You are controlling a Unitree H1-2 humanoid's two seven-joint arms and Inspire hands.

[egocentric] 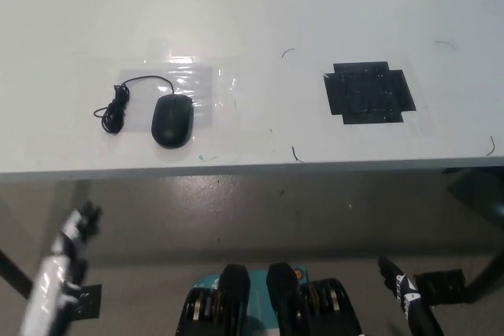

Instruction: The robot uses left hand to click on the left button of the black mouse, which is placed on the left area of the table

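Clearly nothing is done yet: my left hand point(75, 230) hangs below the table point(260, 5) edge, holding nothing, whether spread or curled I cannot tell. The mouse point(172, 120), smooth, black and rounded, lies well beyond my fingertips, its thin cord point(118, 108) coiled beside it. My right hand point(398, 281) rests low, fingers unclear.

I stand in a lab or test bay: a bare white table point(252, 5) carries a taped black patch point(368, 94) and clear film point(197, 84), above a plain concrete floor point(236, 210).
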